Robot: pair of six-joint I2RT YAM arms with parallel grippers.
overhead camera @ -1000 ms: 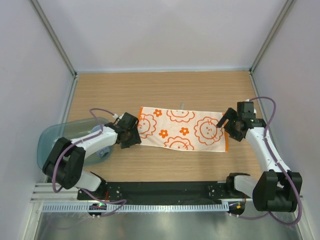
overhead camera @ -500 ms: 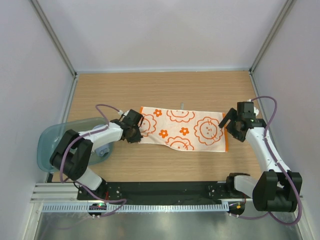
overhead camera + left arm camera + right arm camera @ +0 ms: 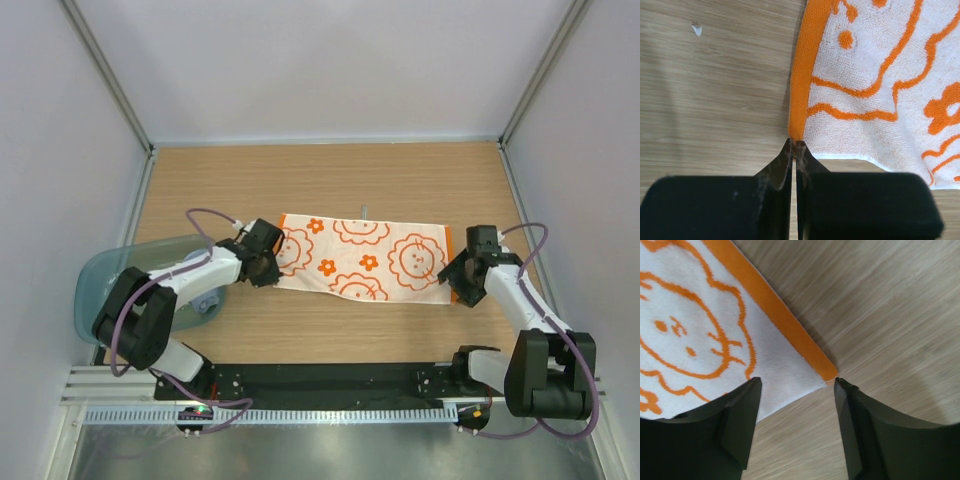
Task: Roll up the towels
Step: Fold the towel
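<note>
One orange-and-white flower-patterned towel (image 3: 365,258) lies flat across the middle of the wooden table. My left gripper (image 3: 268,268) sits low at the towel's near left corner. In the left wrist view its jaws are shut, and the left gripper (image 3: 794,145) pinches the tip of the orange hem of the towel (image 3: 865,90). My right gripper (image 3: 458,285) is at the near right corner. The right wrist view shows the right gripper (image 3: 797,381) open, with its fingers on either side of that corner of the towel (image 3: 700,340) and not gripping it.
A translucent blue-green tray (image 3: 95,280) sits at the table's left edge, under the left arm. White walls enclose the table at the back and on both sides. A black rail (image 3: 330,380) runs along the near edge.
The left gripper has shut on the towel's near left corner. The right gripper has moved nearer and down to the near right corner, its jaws slightly narrower.
</note>
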